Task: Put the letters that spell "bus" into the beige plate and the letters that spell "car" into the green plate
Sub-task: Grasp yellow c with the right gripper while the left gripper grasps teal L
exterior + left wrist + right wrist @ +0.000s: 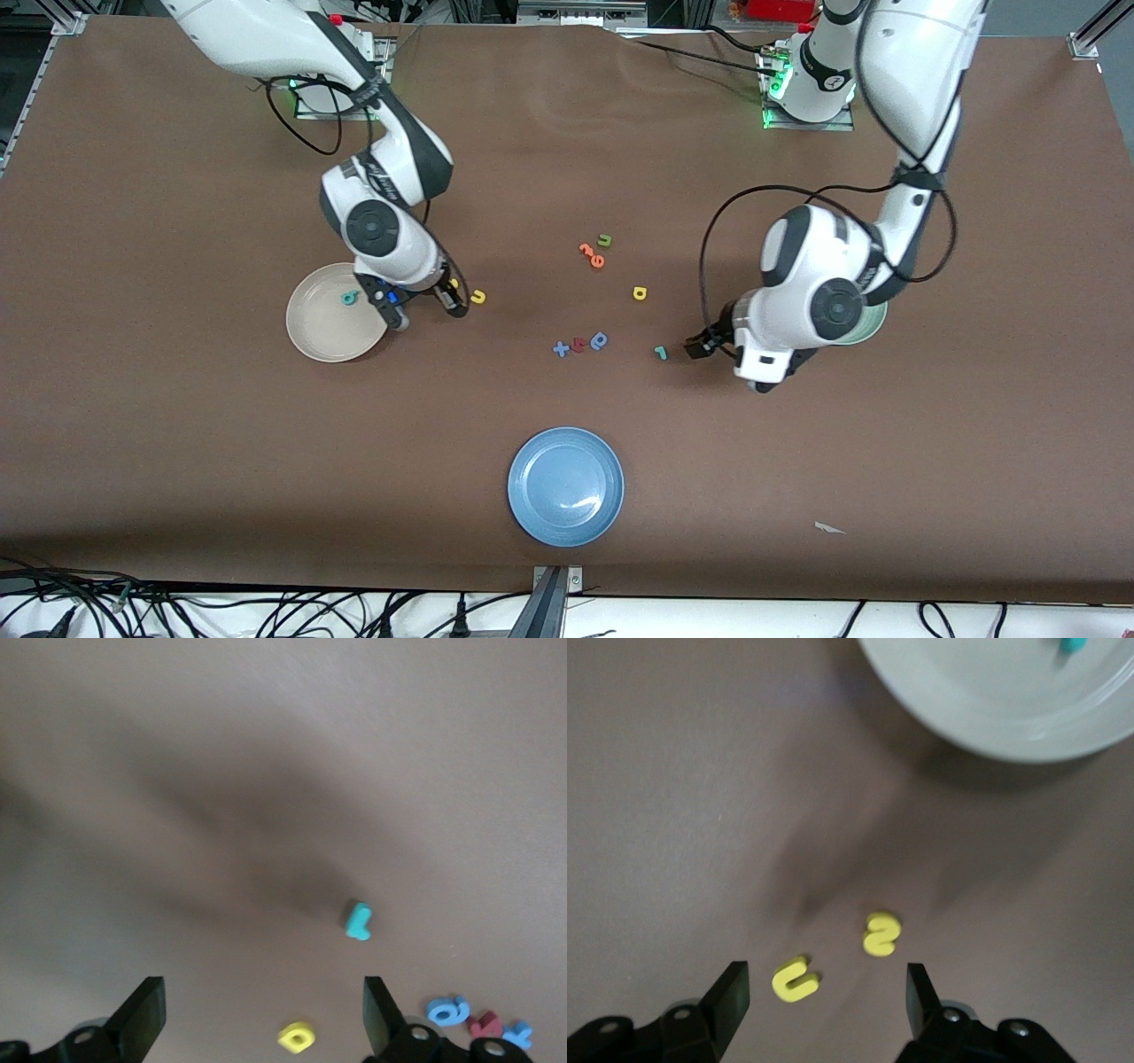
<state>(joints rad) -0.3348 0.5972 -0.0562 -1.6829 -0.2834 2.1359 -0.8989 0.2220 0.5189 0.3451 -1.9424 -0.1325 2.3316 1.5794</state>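
Note:
The beige plate (330,332) (992,709) holds a teal b (351,298) (1074,643). Beside it, my right gripper (427,312) (824,988) is open and low over the yellow u (478,296) (796,979) and yellow s (454,284) (881,934), holding nothing. My left gripper (696,346) (263,1001) is also open and empty, beside the teal r (660,353) (359,921). The yellow a (640,292) (297,1036) lies farther from the front camera than the r. The left arm covers most of the green plate (877,323), and its inside is hidden.
Orange pieces (592,255) and an olive u (605,239) lie mid-table. A blue x (561,349), a red piece (578,345) and a blue rounded letter (600,340) (447,1010) sit in a row beside the r. A blue plate (565,486) is near the front edge.

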